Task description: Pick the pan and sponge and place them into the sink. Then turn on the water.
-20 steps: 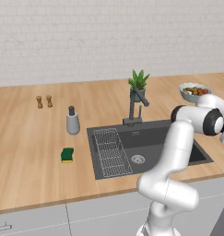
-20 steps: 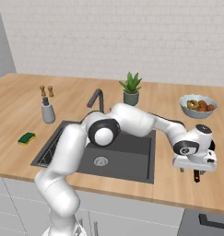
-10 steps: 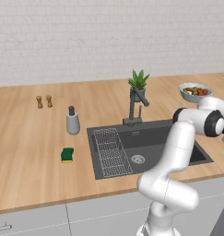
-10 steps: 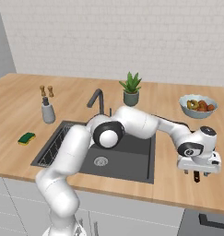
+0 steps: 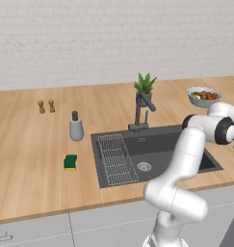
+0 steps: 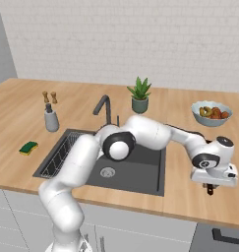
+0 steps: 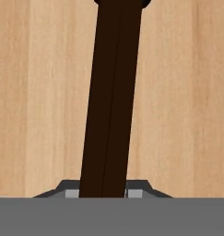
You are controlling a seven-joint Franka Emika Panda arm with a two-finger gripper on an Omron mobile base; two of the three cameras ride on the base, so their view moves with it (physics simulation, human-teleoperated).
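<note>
Black pan handle [image 7: 111, 99] runs straight up between the gripper [image 6: 209, 188] fingers, which look closed on it, low over the wooden counter [image 5: 32, 144] right of the sink [image 5: 157, 149]. Nothing lies in the basin yet; the green sponge [image 5: 70, 162] sits well apart on the sink's left side, and the faucet [image 5: 141, 112] is dry. White brick wall behind.
</note>
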